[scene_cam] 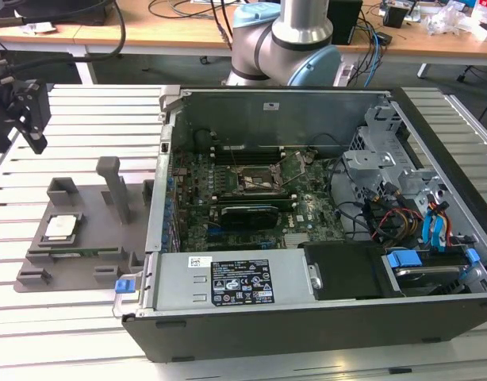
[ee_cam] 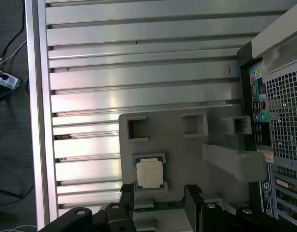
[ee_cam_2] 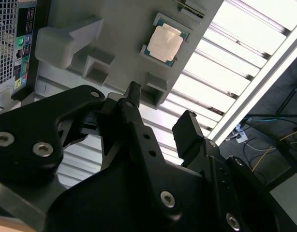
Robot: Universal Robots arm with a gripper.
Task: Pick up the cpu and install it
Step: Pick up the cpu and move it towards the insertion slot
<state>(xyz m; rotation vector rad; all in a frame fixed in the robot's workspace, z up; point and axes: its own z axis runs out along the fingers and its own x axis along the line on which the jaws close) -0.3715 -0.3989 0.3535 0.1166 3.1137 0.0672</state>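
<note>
My fingers are spread apart and empty, hanging above the slatted desk at the exterior view's left, clear of the cpu. It lies flat in its square recess on the grey fixture plate (silver top up), beside the open computer case and well apart from the black socket.

Open computer case beside grey fixture plate (slatted table)
</note>
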